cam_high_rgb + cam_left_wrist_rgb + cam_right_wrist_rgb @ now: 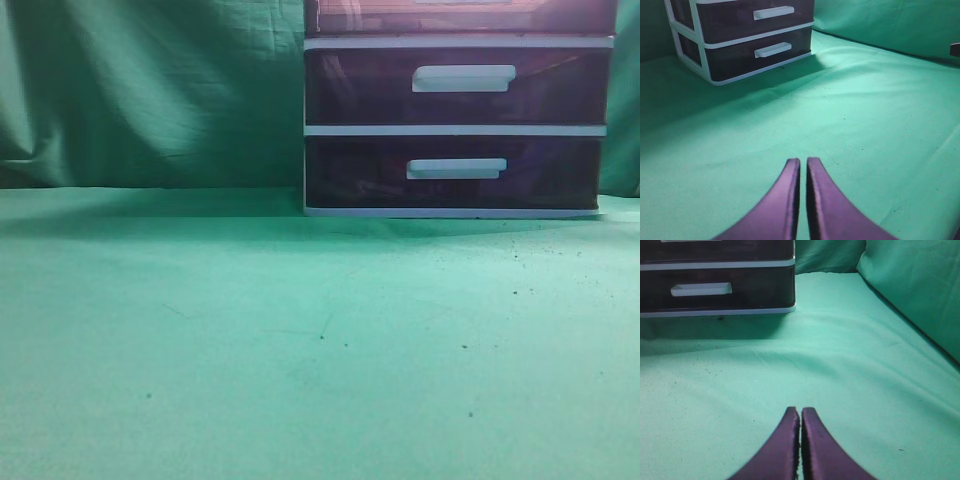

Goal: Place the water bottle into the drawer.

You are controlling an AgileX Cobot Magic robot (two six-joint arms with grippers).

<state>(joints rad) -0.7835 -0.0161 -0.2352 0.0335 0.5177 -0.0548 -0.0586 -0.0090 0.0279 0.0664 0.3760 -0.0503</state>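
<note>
The drawer unit (455, 110) stands at the back of the green-covered worktop (300, 350), against the cloth backdrop (150, 90), its dark fronts facing the open cloth so that either arm can come at a handle head-on. Every drawer that shows is pushed in flush; the middle handle (463, 78) and the lower handle (456, 168) are untouched.

The water bottle appears in none of the three views, so its place cannot be told.

The left hand (800, 162) hangs over bare cloth well in front of the unit and to one side, its fingers pressed narrow with only a slit between them, holding nothing. The right hand (800, 412) hangs likewise in front of the unit, fingers together and empty. My judgement: both arms sit parked, and a drawer must be pulled out first.
</note>
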